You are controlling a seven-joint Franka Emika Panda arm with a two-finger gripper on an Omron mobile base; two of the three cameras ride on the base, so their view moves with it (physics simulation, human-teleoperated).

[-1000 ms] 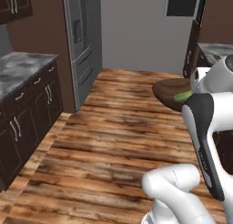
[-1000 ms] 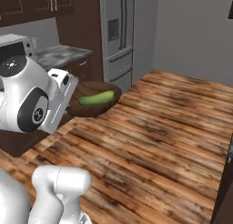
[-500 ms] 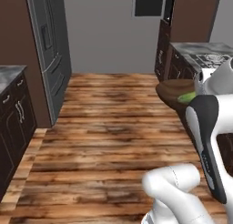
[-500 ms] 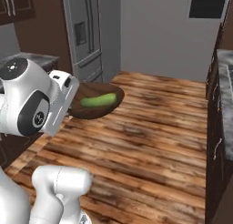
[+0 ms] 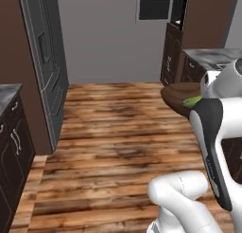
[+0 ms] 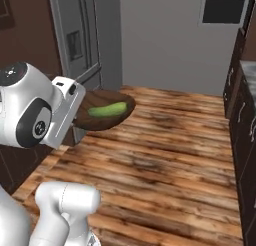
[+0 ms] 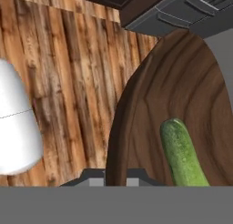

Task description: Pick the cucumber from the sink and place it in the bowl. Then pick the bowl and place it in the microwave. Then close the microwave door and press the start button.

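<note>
since the earlier frames both base views have swung round with the base: the tall grey refrigerator (image 5: 47,61) that stood near the middle of the left base view now sits at 9 to 10 o'clock, and the dark wall panel (image 5: 154,8) has come to 12 o'clock; that is the camera turning, not the things moving. relative to the arm, the bowl (image 6: 102,110) and the cucumber (image 6: 107,109) sit as they did.

the bowl is carried in the air over the wooden floor (image 6: 165,160), roughly level. in the right base view it projects from the white hand at about 9 o'clock of the picture, with the cucumber lying inside it, along its length. in the left base view the bowl (image 5: 182,96) shows at 3 o'clock, partly behind the white arm, with a bit of the green cucumber (image 5: 193,102) at its near edge.

in the hand view the bowl's (image 7: 173,104) wood-grained inside takes up the right half, its rim running down to the tool (image 7: 116,178) at 6 o'clock, and the cucumber (image 7: 182,155) lies at 5 o'clock within the bowl. the tool is clenched on the bowl's rim; the fingertips themselves are mostly hidden.

dark cabinets with a grey table (image 5: 212,54) top stand at 2 o'clock in the left base view.
</note>
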